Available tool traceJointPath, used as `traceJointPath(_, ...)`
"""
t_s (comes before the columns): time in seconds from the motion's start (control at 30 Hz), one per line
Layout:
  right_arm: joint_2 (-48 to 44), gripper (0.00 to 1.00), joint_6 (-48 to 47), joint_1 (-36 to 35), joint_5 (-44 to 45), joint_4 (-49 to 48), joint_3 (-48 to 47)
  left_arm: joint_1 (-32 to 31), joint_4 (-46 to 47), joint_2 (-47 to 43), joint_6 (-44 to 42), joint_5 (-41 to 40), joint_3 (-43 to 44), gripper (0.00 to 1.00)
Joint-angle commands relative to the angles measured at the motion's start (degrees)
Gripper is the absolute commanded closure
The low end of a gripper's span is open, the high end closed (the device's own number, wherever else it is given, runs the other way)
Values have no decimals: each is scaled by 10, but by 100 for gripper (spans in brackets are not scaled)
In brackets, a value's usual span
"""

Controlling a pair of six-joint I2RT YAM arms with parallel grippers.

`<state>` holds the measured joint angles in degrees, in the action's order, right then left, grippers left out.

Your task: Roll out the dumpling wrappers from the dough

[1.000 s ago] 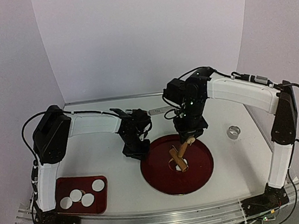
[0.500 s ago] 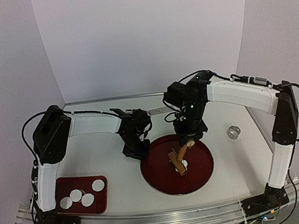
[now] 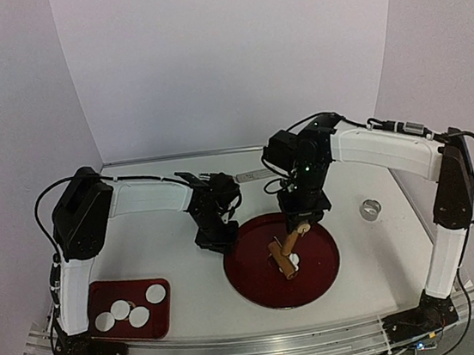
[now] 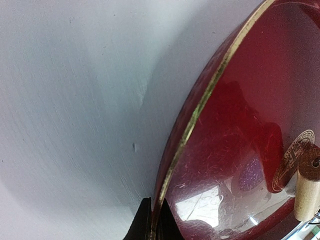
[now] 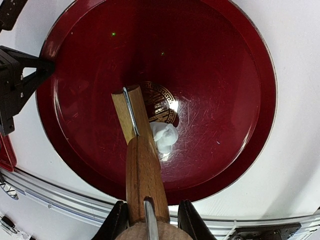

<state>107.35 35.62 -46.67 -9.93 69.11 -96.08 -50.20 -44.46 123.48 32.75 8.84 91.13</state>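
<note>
A small crumpled lump of white dough (image 5: 165, 136) lies near the middle of the round red plate (image 5: 225, 75). My right gripper (image 5: 150, 222) is shut on a wooden rolling pin (image 5: 142, 165), which slants down onto the plate just left of the dough (image 3: 293, 261). My left gripper (image 4: 154, 220) is shut on the plate's gold-edged left rim (image 4: 200, 100). In the top view it sits at that rim (image 3: 219, 239). Several round white dumpling wrappers (image 3: 121, 309) lie in a small red tray (image 3: 104, 293) at the front left.
A small metal ring (image 3: 369, 209) stands on the table right of the plate. A flat metal tool (image 3: 250, 176) lies behind the plate between the arms. The aluminium rail (image 3: 266, 347) runs along the near edge.
The right gripper and rolling pin have shifted slightly to the right, and the dough lump now shows beside the pin's lower end. The left arm has stayed still.
</note>
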Motion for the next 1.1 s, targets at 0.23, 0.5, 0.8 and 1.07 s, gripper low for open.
traceJointPath(0.23,14,100,-5,20,133,105,-26,-5,-31,4,-11,-47,-15,100)
traceJointPath(0.5,10,100,-14,25,121,85,10,-5,-28,-1,-7,-45,-21,100)
traceJointPath(0.8,13,100,-10,25,144,69,66,-5,-26,-5,-2,-46,-25,100)
traceJointPath(1.07,15,100,-8,29,146,44,106,-5,-25,-6,-1,-47,-25,100)
